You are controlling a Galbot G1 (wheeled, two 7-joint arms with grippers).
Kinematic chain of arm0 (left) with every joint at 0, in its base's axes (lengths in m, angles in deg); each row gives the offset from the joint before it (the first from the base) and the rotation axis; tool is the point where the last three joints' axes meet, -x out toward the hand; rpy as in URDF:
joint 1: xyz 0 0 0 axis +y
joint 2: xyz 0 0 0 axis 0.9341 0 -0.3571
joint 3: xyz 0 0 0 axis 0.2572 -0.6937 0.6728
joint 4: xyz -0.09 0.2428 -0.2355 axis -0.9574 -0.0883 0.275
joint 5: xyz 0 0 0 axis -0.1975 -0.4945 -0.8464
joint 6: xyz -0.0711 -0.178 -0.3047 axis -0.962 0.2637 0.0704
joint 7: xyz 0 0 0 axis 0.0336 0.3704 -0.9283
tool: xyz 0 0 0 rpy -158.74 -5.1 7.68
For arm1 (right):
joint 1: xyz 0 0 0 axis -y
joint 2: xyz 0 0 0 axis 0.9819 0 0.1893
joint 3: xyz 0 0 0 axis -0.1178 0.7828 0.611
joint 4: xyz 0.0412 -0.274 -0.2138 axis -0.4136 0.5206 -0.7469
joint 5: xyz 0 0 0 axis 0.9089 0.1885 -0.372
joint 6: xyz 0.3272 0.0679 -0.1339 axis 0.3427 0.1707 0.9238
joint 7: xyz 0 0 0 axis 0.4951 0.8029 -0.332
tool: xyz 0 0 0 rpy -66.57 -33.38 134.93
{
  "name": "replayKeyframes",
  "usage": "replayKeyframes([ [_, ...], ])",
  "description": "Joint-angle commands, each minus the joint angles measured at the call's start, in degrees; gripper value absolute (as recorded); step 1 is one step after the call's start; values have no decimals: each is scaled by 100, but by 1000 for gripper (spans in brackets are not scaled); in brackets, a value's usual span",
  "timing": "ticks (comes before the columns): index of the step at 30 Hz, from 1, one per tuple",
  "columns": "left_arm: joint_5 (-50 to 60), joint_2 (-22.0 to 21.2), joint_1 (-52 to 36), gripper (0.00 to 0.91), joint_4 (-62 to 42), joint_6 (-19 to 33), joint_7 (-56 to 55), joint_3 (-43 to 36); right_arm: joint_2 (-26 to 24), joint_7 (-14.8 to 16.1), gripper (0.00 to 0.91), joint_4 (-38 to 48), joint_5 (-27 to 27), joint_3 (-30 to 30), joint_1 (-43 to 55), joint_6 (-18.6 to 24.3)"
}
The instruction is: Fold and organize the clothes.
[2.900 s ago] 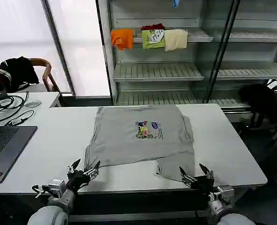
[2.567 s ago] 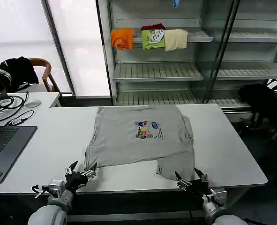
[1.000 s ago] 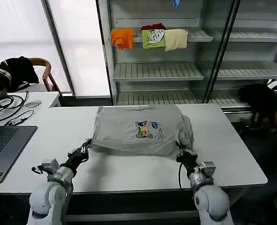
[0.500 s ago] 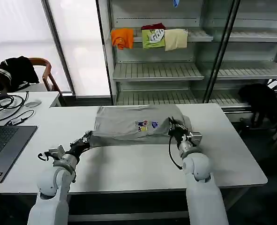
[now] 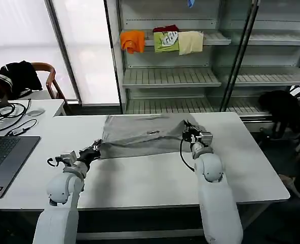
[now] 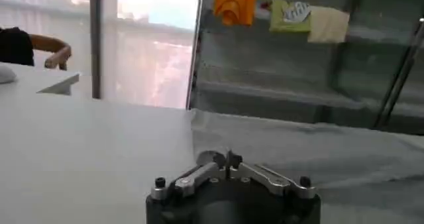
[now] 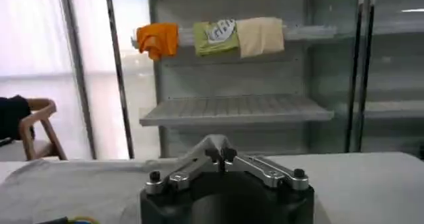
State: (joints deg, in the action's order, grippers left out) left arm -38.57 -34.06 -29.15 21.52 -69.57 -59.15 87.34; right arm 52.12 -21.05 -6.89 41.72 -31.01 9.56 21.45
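Between the two grippers, on the white table (image 5: 139, 178), lies the light grey shirt (image 5: 139, 136), folded over on itself into a long band with its chest print reduced to a sliver near the fold. The left gripper (image 5: 95, 148) sits at the band's near left corner, its fingers pinched together on a bit of the cloth; in the left wrist view the fingertips (image 6: 222, 158) meet on the grey fabric that spreads away beyond them. The right gripper (image 5: 189, 131) is at the band's right end, lifted a little, its fingers likewise closed on a raised peak of the shirt, which the right wrist view shows bunched at the tips (image 7: 217, 151). Beyond both grippers stands a metal shelf rack (image 5: 190, 76), with orange (image 5: 132, 41), green (image 5: 166, 40) and cream (image 5: 190, 42) folded garments on an upper shelf. Well to the left of the left gripper are a laptop (image 5: 2, 157) and a chair (image 5: 43, 81) draped with a black jacket (image 5: 15, 77).
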Motion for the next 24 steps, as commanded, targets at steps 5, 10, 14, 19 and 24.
replayKeyframes([
  [5,518,21,-270,907,-203,-4,11,-153,37,-287,907,291,-257,63,190,255],
  [10,457,32,-281,907,-37,-1,4,-169,96,-572,907,318,-187,111,195,736],
  [14,348,63,-245,907,120,-1,-14,-154,124,-862,907,386,-58,89,327,847],
  [19,541,88,63,907,291,-10,37,-107,-72,-336,907,-310,-92,77,-47,-340],
  [24,1318,102,471,907,278,-17,295,-123,-518,22,907,-910,-506,16,-778,-848],
])
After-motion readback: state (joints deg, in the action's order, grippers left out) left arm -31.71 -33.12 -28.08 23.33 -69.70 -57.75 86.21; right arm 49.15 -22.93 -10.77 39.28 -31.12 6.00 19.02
